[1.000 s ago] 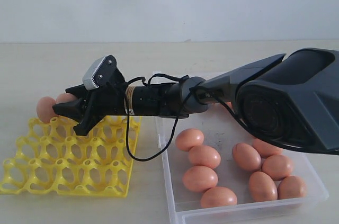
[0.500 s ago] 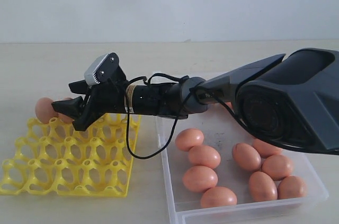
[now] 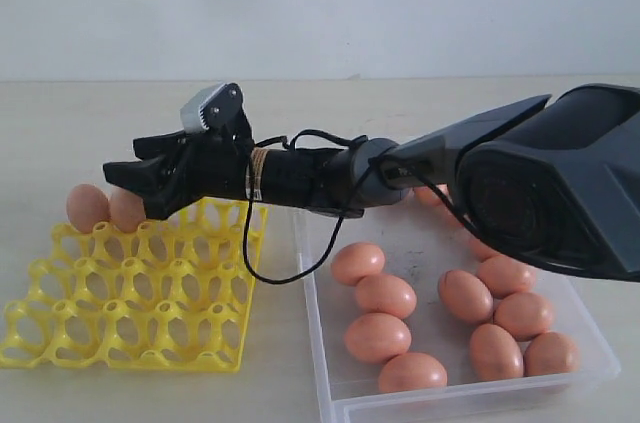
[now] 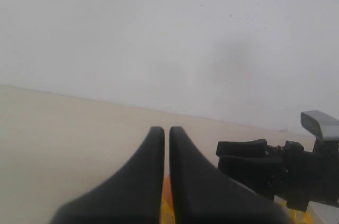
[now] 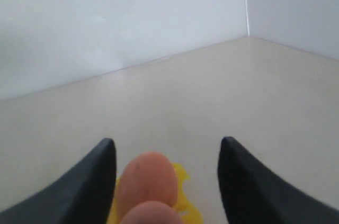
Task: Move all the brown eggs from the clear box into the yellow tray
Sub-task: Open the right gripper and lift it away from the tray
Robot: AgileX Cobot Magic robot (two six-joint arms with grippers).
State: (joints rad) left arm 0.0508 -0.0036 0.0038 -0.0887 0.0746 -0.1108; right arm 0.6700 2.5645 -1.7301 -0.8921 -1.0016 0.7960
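Observation:
Two brown eggs (image 3: 87,207) (image 3: 127,209) sit side by side in the far-left cups of the yellow tray (image 3: 120,313). My right gripper (image 3: 118,175) reaches across from the right and hovers just above them, open and holding nothing. The right wrist view shows its jaws (image 5: 167,147) spread wide, with both eggs (image 5: 147,179) and a bit of the tray (image 5: 183,205) below. Several more brown eggs (image 3: 386,295) lie in the clear box (image 3: 330,383). My left gripper (image 4: 166,130) is shut and empty, pointing over the table.
The right arm (image 3: 320,178) stretches low over the gap between tray and box, with a black cable loop (image 3: 270,263) hanging from it. The right arm's big black housing (image 3: 560,183) overhangs the back right of the box. A white wall stands behind the table.
The right gripper opened and let go of the egg, which now rests in the tray beside the first one. The gripper then rose and drew back slightly to the right.

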